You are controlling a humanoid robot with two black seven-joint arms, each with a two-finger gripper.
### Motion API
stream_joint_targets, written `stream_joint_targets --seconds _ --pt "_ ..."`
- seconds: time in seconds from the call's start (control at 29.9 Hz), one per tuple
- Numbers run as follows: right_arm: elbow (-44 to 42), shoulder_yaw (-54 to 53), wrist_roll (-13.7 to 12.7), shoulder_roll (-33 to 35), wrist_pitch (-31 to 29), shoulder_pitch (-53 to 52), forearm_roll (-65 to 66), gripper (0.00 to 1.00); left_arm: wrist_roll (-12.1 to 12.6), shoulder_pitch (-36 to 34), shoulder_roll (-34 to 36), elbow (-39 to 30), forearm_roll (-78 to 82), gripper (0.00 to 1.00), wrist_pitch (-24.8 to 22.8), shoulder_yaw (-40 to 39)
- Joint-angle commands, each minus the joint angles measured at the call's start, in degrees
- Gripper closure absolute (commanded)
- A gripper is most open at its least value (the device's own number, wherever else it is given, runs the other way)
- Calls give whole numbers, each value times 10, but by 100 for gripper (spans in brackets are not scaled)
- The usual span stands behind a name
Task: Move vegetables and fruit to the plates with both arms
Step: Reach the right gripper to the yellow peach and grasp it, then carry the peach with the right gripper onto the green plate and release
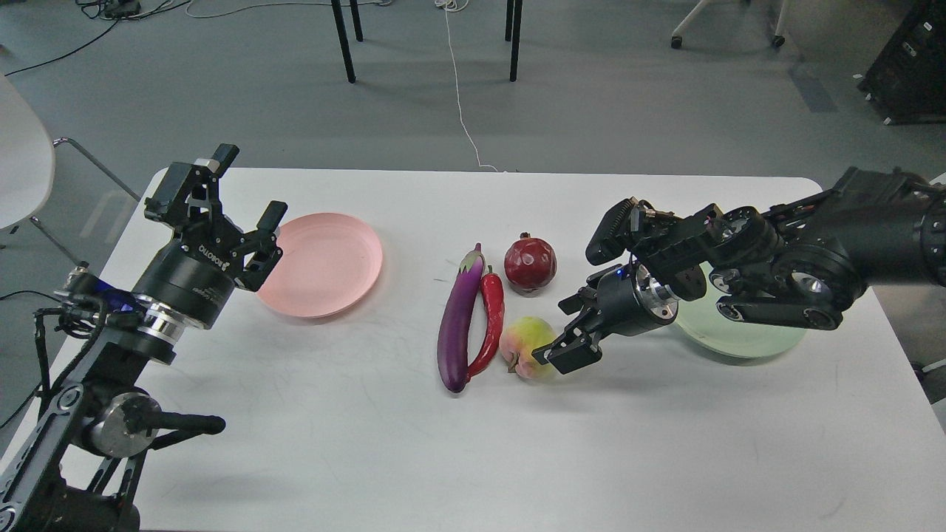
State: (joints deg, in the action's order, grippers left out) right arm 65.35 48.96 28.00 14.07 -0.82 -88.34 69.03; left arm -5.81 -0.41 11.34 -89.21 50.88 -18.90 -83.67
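A purple eggplant (458, 325) and a red chili pepper (491, 321) lie side by side at the middle of the white table (369, 443). A dark red pomegranate (530, 262) sits just to the right of their back ends and a yellow-green peach (526, 347) just to their right. My right gripper (563, 331) is open, low at the peach's right side, its fingers close to it. The mint green plate (739, 340) is partly hidden behind my right arm. My left gripper (225, 203) is open and empty, raised at the left edge of the pink plate (321, 264).
A white chair (22, 155) stands off the table's left edge. Black furniture legs (344, 41) and a white cable (462, 103) are on the floor behind the table. A black case (905, 63) stands at the far right.
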Motion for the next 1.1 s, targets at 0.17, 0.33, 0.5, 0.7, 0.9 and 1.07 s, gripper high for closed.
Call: stream_joint_targets --seconds 0.17,0.33,0.5,0.7,0.9,1.07 --pt "-25 1 0 -26 41 31 0 6 0 0 0 0 0 1 0 -1" --pt "-37 0 0 -36 56 37 -1 8 0 0 0 0 0 1 0 -1" --pt "-40 2 0 -37 56 41 -1 21 0 0 0 0 0 1 0 -1" --pt "-38 3 0 -34 56 37 -2 48 0 0 0 0 0 1 1 -1" --pt "-23 2 0 3 53 -8 -7 50 0 0 -1 0 0 1 1 -1" --pt "-1 2 0 79 52 -48 -4 50 1 -1 -1 0 0 1 1 -2"
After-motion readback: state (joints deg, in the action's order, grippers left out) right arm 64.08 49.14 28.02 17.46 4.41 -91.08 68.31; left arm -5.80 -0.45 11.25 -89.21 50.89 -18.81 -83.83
